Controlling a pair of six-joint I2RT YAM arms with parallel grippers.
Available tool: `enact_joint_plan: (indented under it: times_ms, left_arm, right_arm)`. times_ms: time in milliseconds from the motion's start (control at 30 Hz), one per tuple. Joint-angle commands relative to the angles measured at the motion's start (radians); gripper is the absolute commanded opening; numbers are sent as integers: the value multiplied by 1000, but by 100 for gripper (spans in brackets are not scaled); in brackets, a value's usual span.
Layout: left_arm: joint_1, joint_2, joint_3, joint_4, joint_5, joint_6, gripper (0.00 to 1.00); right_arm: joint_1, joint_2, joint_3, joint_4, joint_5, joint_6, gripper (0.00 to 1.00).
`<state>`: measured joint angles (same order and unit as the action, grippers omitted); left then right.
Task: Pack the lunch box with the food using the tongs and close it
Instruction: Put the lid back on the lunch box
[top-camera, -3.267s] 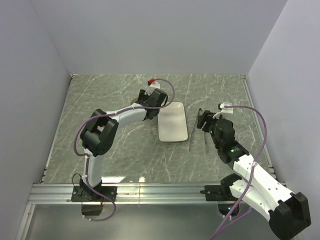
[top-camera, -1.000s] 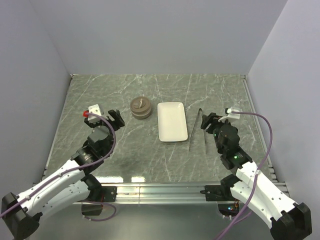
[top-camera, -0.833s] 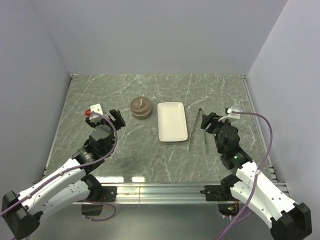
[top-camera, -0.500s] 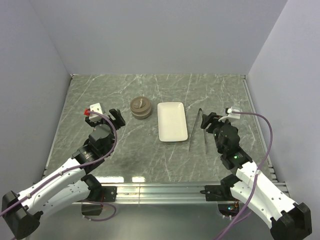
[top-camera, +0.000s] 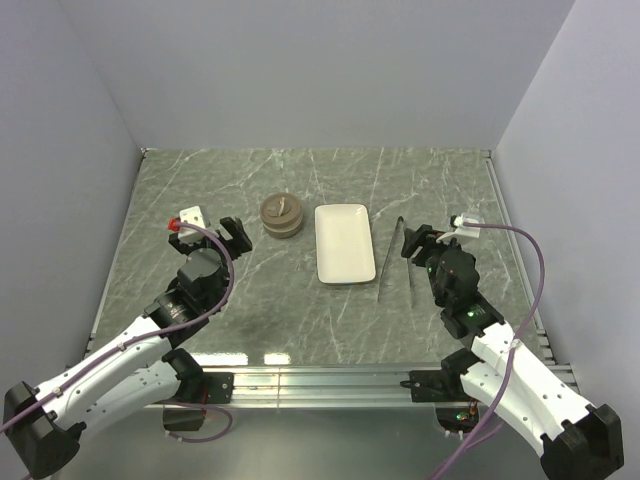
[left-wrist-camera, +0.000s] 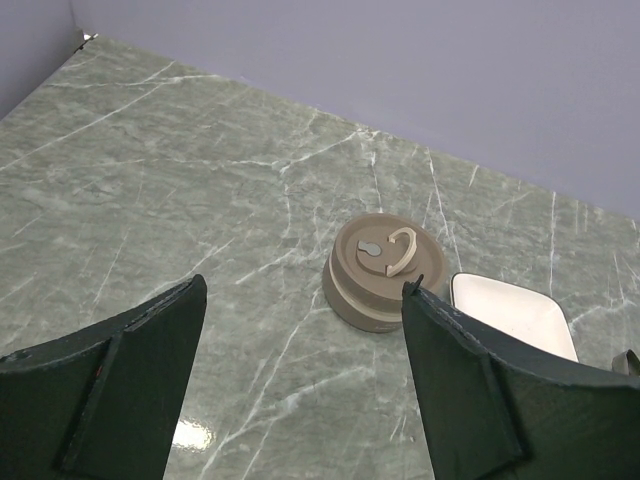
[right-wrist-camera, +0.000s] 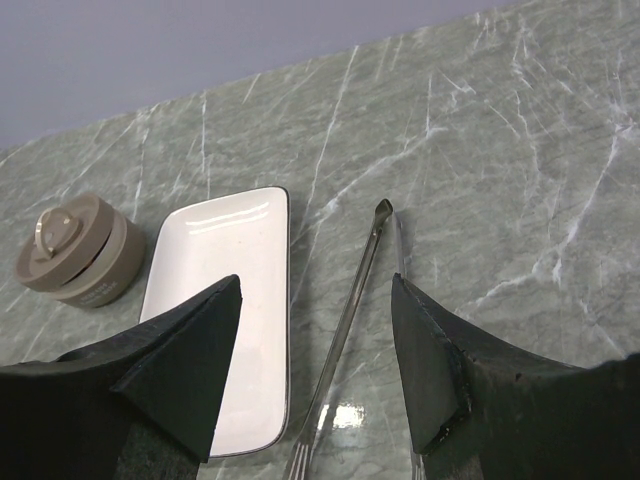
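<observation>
- The left gripper (top-camera: 233, 232) has pulled back from the middle of the table, where it reached out beside the plate a few seconds ago, to the left side. Its jaws stand wide with nothing between them, and the left wrist view looks through the gap toward the tin.
- With that arm withdrawn, the lunch box (top-camera: 282, 214) is in plain sight. It sits just left of the plate with its handled lid (left-wrist-camera: 385, 252) on.
- The white plate (top-camera: 345, 242) has not moved and appears bare. No food shows in any view, so I judge that packing has not begun and the lid must come off first.
- The tongs (top-camera: 390, 258) lie untouched on the table just right of the plate, joined end away from the arms.
- The right gripper (top-camera: 413, 242) has shifted only slightly. It hovers near the tongs' right side, partly open and empty, and probably picks them up next.
</observation>
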<state>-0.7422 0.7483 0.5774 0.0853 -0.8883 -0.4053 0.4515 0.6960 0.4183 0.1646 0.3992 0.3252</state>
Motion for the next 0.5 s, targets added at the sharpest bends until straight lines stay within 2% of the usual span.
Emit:
enact_joint_plan:
  times_ms: [0, 467]
  left_arm:
    - [-3, -7, 32, 13, -1, 6, 85]
    - [-3, -15, 22, 18, 2, 6, 86]
  right_arm:
    - [-2, -4, 4, 35, 13, 8, 69]
    - [-2, -7, 4, 36, 15, 8, 69]
